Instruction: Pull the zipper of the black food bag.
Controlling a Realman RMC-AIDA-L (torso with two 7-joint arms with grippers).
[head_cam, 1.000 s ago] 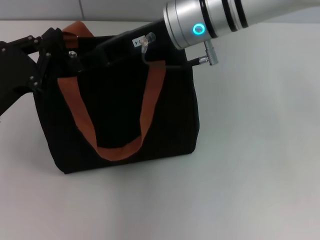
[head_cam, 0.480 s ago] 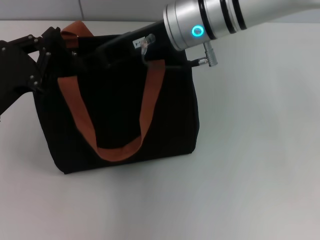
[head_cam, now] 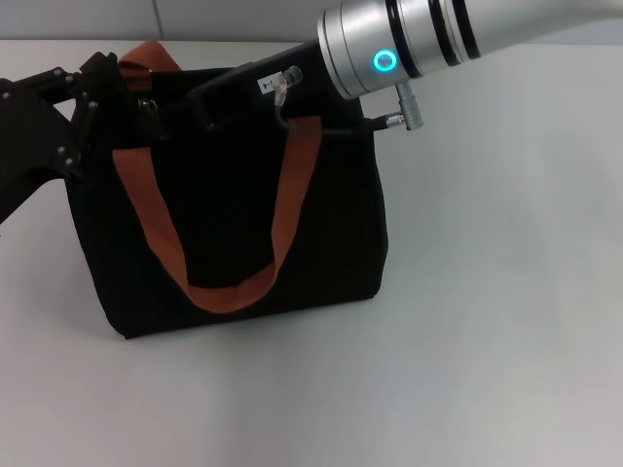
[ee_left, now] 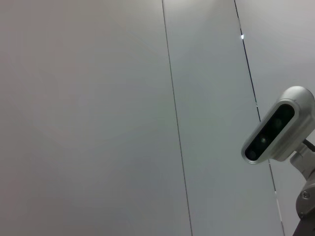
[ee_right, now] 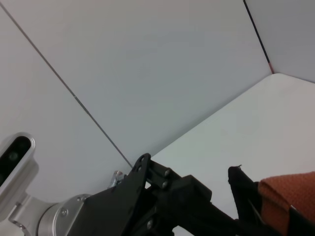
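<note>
Head view: black food bag (head_cam: 234,224) stands upright on the white table (head_cam: 487,321), left of centre. Boxy black fabric; near orange-brown handle (head_cam: 229,233) hangs in a loop down the front face, far handle (head_cam: 151,53) rises at the back edge. Left gripper (head_cam: 136,102), black linkage, sits at the bag's top left corner, against the rim by the far handle; its fingers are closed, cannot tell whether on anything. Right arm's silver wrist with lit cyan ring (head_cam: 386,59) reaches in from upper right; right gripper (head_cam: 209,97) lies over the bag's top opening, black on black, finger state cannot be told. Zipper not made out in any view

Right wrist view adds what the head view lacks: the left gripper close up (ee_right: 167,196) as black linkage, a patch of orange-brown webbing at the edge, the table's far end and grey wall panels.

Left wrist view: only wall panels and a silver camera housing (ee_left: 275,132); no bag
</note>
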